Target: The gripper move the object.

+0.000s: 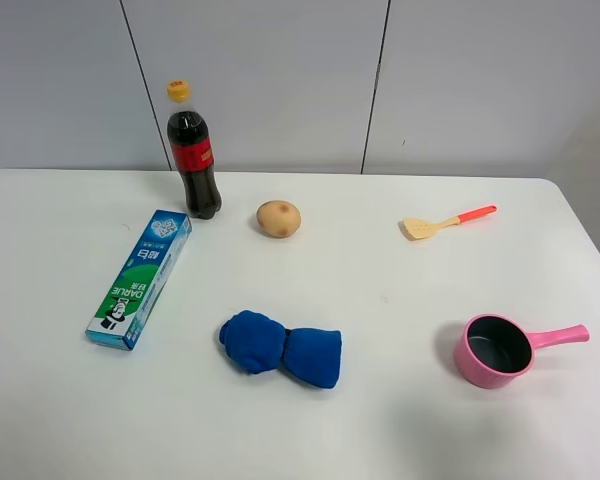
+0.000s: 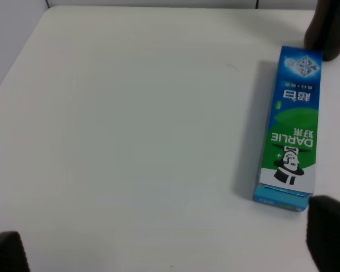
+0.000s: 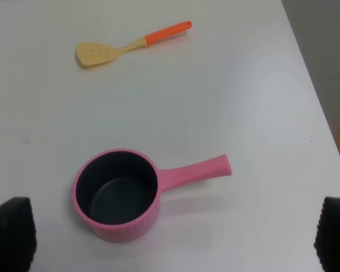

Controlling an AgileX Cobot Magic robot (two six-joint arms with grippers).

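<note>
Cola bottle (image 1: 193, 150), upright, yellow-capped, red-labelled

The toothpaste box (image 1: 140, 279) near the table's left edge reads "DARLIE" in white on its green panel, with Chinese characters beside it too small to read; the bottle's red label (image 1: 197, 155) is illegible.
</note>
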